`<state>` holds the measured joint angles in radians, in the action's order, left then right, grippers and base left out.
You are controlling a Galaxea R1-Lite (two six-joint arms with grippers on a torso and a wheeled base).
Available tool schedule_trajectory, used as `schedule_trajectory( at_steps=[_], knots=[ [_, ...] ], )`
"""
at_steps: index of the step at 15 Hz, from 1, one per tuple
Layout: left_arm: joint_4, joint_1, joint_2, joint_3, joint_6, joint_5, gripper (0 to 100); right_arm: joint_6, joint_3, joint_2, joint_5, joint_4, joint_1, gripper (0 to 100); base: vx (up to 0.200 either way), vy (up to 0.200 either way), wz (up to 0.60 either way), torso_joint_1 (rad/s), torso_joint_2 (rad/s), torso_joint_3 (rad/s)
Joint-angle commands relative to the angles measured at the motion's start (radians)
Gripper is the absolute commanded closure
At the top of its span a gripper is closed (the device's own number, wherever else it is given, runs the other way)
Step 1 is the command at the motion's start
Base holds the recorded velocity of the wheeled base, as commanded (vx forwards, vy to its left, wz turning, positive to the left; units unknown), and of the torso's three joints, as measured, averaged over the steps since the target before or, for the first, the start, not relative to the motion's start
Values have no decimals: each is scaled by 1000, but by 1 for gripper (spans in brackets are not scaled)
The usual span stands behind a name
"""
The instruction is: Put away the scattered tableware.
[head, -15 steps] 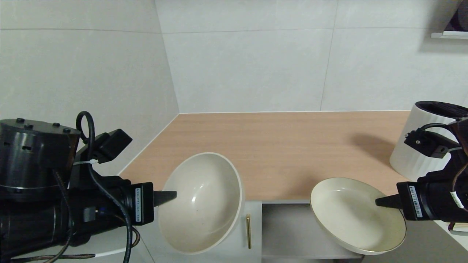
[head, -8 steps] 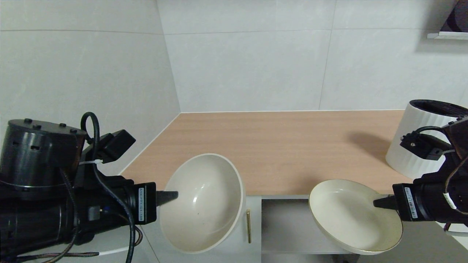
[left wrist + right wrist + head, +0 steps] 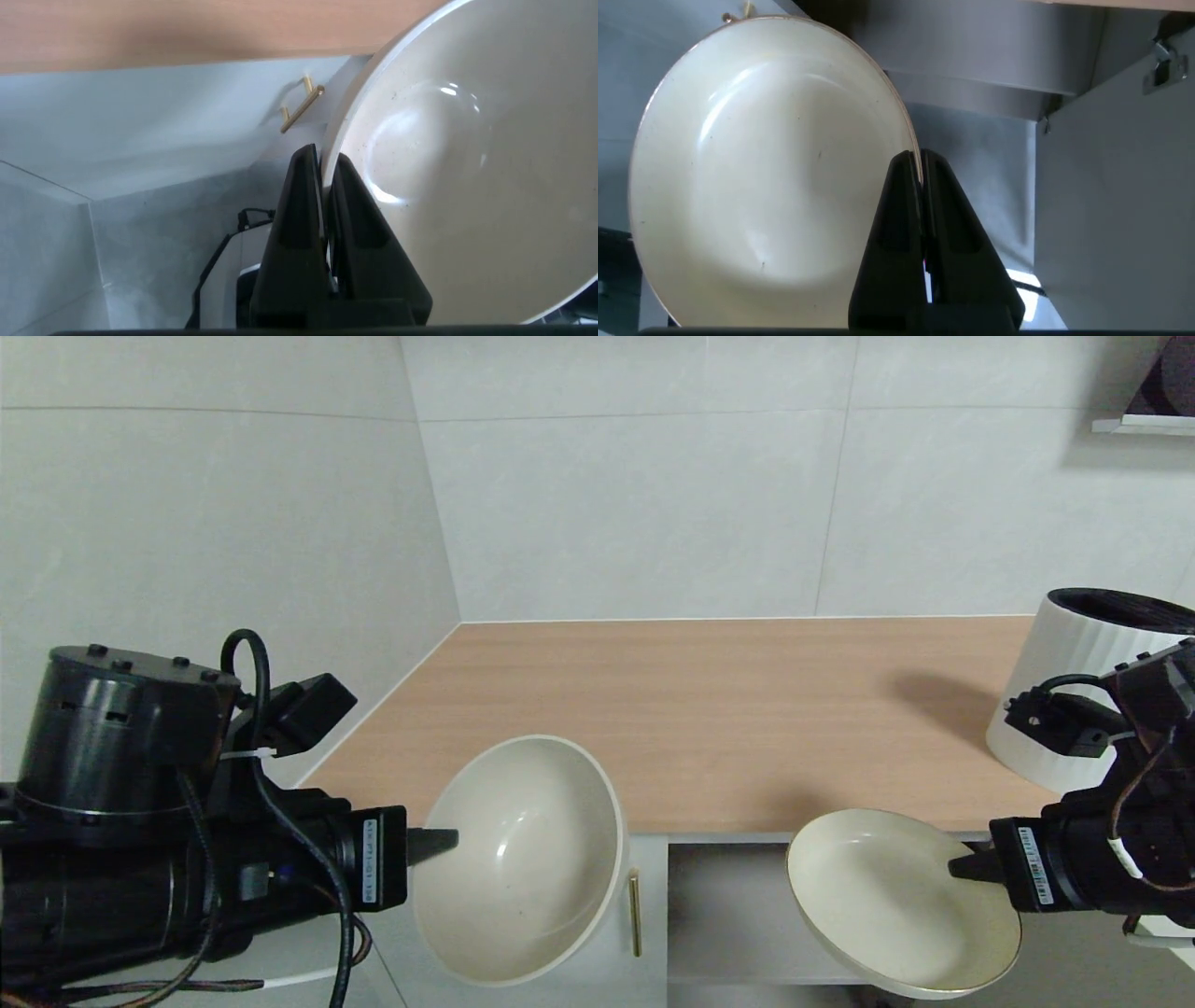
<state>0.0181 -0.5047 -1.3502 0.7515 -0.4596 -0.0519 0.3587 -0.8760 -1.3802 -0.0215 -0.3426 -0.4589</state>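
My left pincer [image 3: 439, 840] pinches the bowl [image 3: 523, 868] rim, my right pincer [image 3: 962, 868] the plate [image 3: 887, 896] rim. I should slide the plate level into the cabinet [image 3: 728, 915] at 6 o'clock.

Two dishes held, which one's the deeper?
The bowl in the left gripper: steep, rounded walls. The right gripper holds a plate, shallow and nearly flat.

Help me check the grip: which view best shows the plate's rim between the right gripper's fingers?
The right wrist view: the right gripper pinches the plate by its rim, seen close. The head view shows the plate whole and tilted, gripped at one edge. The left wrist view looks at the bowl.
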Motion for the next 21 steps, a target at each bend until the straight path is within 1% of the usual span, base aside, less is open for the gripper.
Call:
schedule_trajectory(
  at_steps=[1, 4, 15, 19, 21],
  knots=[
    [0, 0, -6, 0, -1, 0, 100, -4, 6, -14, 0, 11, 0, 100, 0, 0, 0, -134, 315, 173],
    [0, 0, -9, 0, 1, 0, 100, -6, 32, -26, -2, 56, -1, 100, 0, 0, 0, -173, 434, 243],
    [0, -5, -23, 0, 1, 0, 100, -12, 40, -39, -2, 62, 0, 100, 0, 0, 0, -169, 464, 291],
    [-1, -6, -23, 0, 1, 0, 100, -18, 41, -51, -2, 62, -1, 100, 0, 0, 0, -98, 434, 323],
    [-1, -6, -23, 0, 1, 0, 100, -18, 41, -53, 0, 62, 0, 100, 0, 0, 0, -36, 173, 129]
  ],
)
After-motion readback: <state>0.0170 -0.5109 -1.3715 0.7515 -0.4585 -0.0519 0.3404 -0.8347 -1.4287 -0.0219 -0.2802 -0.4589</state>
